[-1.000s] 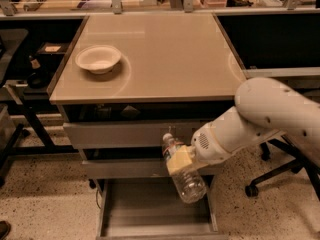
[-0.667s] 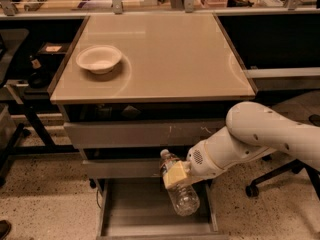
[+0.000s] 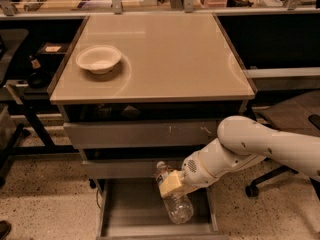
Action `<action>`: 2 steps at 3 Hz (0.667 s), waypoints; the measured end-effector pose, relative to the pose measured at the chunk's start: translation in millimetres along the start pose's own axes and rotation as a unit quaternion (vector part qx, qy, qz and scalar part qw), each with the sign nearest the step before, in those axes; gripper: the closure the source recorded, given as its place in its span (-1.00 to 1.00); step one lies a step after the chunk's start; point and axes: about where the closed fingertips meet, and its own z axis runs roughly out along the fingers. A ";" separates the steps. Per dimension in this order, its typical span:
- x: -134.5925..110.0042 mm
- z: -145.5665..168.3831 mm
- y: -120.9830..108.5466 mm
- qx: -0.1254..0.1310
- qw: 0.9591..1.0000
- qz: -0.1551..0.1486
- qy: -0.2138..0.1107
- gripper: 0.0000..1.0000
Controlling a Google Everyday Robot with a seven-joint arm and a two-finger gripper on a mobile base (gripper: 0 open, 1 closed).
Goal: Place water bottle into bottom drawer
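Placing step in hand: end effector (image 3: 172,184) clamped on upper part of water bottle (image 3: 178,207), tilted over open bottom drawer (image 3: 130,209) at 6 o'clock; next, likely lowering onto drawer floor, then letting go.

Speckled floor (image 3: 40,194) (tan tabletop (image 3: 165,54) above)

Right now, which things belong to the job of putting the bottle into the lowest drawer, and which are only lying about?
For the job:
small clear crinkled plastic water bottle, over the drawer
open grey metal bottom drawer
robot's claw, shut on the bottle

Lying about:
white round bowl on the beige table top
two closed grey upper drawers
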 end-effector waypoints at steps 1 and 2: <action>7.2 28.0 -19.9 -0.013 0.999 0.029 -0.010 1.00; 16.6 72.6 -57.6 -0.026 0.996 0.080 -0.033 1.00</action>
